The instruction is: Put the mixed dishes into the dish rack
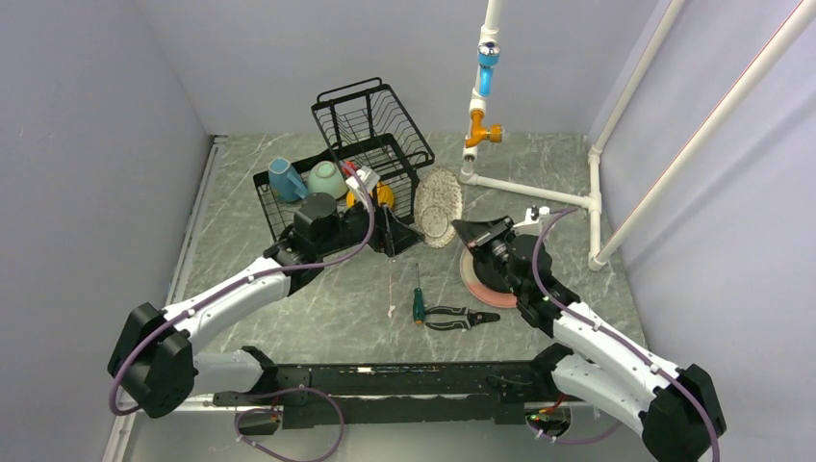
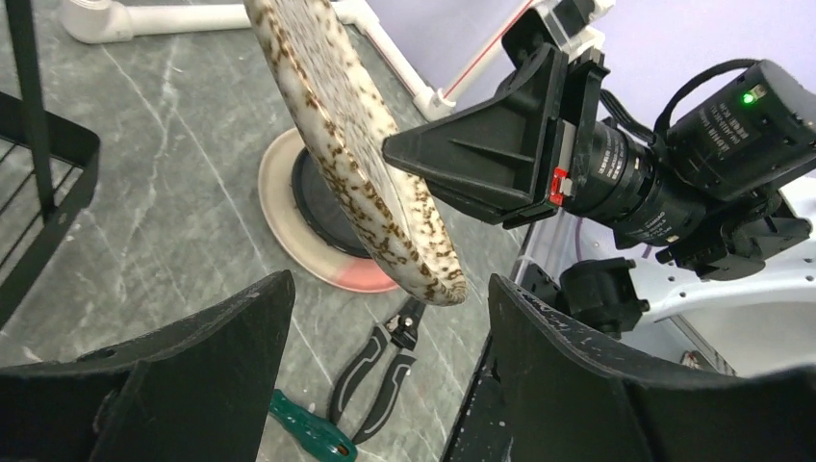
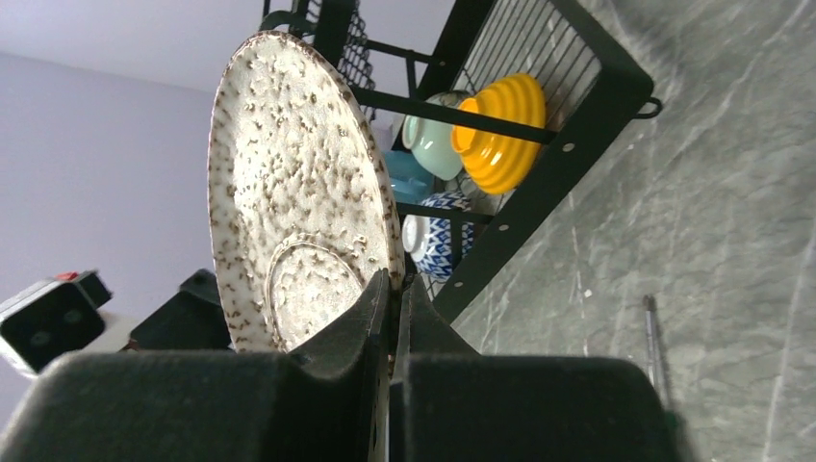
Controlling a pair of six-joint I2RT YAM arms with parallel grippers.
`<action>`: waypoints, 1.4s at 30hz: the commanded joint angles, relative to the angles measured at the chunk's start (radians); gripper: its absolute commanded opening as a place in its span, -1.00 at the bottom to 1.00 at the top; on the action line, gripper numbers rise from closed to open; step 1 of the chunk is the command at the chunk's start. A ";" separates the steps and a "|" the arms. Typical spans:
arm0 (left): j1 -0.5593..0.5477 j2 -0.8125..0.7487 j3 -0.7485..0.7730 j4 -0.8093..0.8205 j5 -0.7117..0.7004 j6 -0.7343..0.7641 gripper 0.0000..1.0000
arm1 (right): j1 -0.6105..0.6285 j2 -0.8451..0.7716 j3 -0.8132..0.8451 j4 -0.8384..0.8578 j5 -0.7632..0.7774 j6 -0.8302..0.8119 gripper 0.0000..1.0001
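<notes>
My right gripper is shut on the rim of the speckled grey plate, holding it upright on edge just right of the dish rack. The same plate stands between both arms. My left gripper is open, its fingers on either side of the plate's lower rim without touching it. In the rack lie the light blue mug, the mint-green bowl, the orange bowl and the zigzag bowl. A black plate rests on the pink-cream plate on the table.
A green-handled screwdriver and black pliers lie in front of the arms. A white pipe frame with a tap stands at the back right. Walls close in both sides.
</notes>
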 commanded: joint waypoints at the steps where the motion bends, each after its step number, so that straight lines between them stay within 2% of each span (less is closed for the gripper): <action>1: -0.006 0.014 0.044 0.080 0.077 -0.028 0.56 | 0.041 0.015 0.110 0.140 0.037 0.004 -1.00; 5: -0.005 0.023 0.060 0.059 0.090 -0.011 0.39 | 0.078 0.034 0.123 0.174 0.052 -0.021 -1.00; 10: -0.003 0.016 0.075 0.014 0.080 0.040 0.00 | 0.106 0.056 0.124 0.177 0.054 -0.047 -1.00; 15: -0.004 0.026 0.114 -0.030 0.148 0.096 -0.63 | 0.115 0.049 0.136 0.115 0.020 -0.115 -1.00; 17: -0.003 0.029 0.130 -0.068 0.155 0.128 -0.88 | 0.113 0.044 0.160 0.023 0.010 -0.151 -1.00; 18: -0.003 0.031 0.138 -0.084 0.152 0.143 -0.97 | 0.114 0.042 0.174 -0.013 -0.002 -0.180 -0.92; 25: -0.003 0.054 0.222 -0.237 0.160 0.235 -1.00 | 0.107 0.040 0.298 -0.270 -0.085 -0.506 -0.01; 29: -0.005 0.081 0.276 -0.332 0.197 0.305 -1.00 | 0.067 0.027 0.356 -0.380 -0.161 -0.697 0.33; 32: -0.005 0.109 0.337 -0.416 0.272 0.342 -1.00 | -0.010 0.044 0.423 -0.477 -0.291 -0.770 0.39; 34: -0.005 0.119 0.364 -0.461 0.288 0.368 -1.00 | -0.092 0.041 0.442 -0.501 -0.433 -0.793 0.41; 38: -0.005 0.114 0.385 -0.531 0.259 0.437 -1.00 | -0.244 0.009 0.452 -0.511 -0.688 -0.833 0.41; 42: -0.005 0.132 0.433 -0.618 0.232 0.488 -1.00 | -0.300 -0.006 0.461 -0.514 -0.834 -0.870 0.33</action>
